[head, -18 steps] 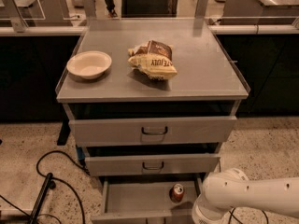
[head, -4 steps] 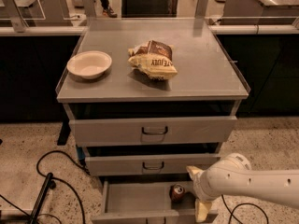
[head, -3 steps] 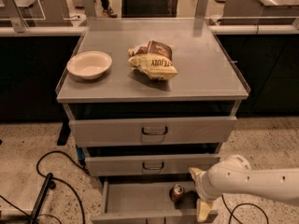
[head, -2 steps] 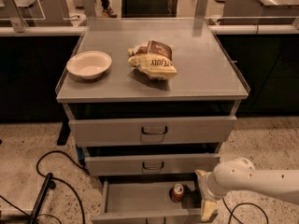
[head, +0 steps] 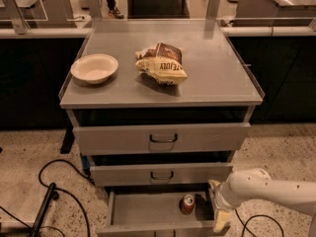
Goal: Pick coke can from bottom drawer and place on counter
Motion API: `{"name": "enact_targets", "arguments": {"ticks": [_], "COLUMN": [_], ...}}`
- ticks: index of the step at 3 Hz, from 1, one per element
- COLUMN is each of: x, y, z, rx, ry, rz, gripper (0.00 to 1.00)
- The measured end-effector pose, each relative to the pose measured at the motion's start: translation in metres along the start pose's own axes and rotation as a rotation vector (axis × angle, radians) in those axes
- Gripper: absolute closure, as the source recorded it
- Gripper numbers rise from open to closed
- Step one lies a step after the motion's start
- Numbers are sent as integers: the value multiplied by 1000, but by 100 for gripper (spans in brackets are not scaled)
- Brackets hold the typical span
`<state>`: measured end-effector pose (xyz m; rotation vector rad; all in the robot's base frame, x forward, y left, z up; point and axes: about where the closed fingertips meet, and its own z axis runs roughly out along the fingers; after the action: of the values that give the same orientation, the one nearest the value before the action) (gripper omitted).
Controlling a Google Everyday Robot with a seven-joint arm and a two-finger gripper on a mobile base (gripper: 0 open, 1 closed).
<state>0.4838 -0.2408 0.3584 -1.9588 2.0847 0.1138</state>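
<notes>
Grey bench (head: 212, 78) carries a bowl (head: 95, 68) and chip bag (head: 161, 62); below, the bottom drawer (head: 143, 211) stands open, coke can (head: 187, 204) upright inside. My jaws hang spread at the drawer's right edge, beside the can, gripping nothing.

Counted from the front of the room:

- 1 grey counter (head: 217, 78) on top.
- 3 grey drawers beneath it: 1 top drawer (head: 113, 139), 1 middle drawer (head: 118, 175) and 1 bottom drawer (head: 143, 210), the lowest standing pulled out.
- 2 dark handles (head: 163, 138) in plain sight, 1 on each of the upper 2 fronts.
- 2 things on the counter: 1 pale bowl (head: 94, 68) and 1 chip bag (head: 162, 64).
- 1 coke can (head: 187, 204) in the bottom drawer.
- 1 white arm (head: 276, 189) carrying 1 gripper (head: 217, 204), which sits at the drawer's right end, just right of the can, its 2 fingers (head: 221, 222) spread apart.
</notes>
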Motion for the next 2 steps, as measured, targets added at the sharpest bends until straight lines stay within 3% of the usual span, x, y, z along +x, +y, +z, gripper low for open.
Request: {"name": "enact_targets", "arguments": {"ticks": [1,2], "x": [14,33], "y": [8,29], "z": [33,89], "rx": [-55,-177], "ry": [-23,-89], "rz": [29,66], "gripper": [0,0]}}
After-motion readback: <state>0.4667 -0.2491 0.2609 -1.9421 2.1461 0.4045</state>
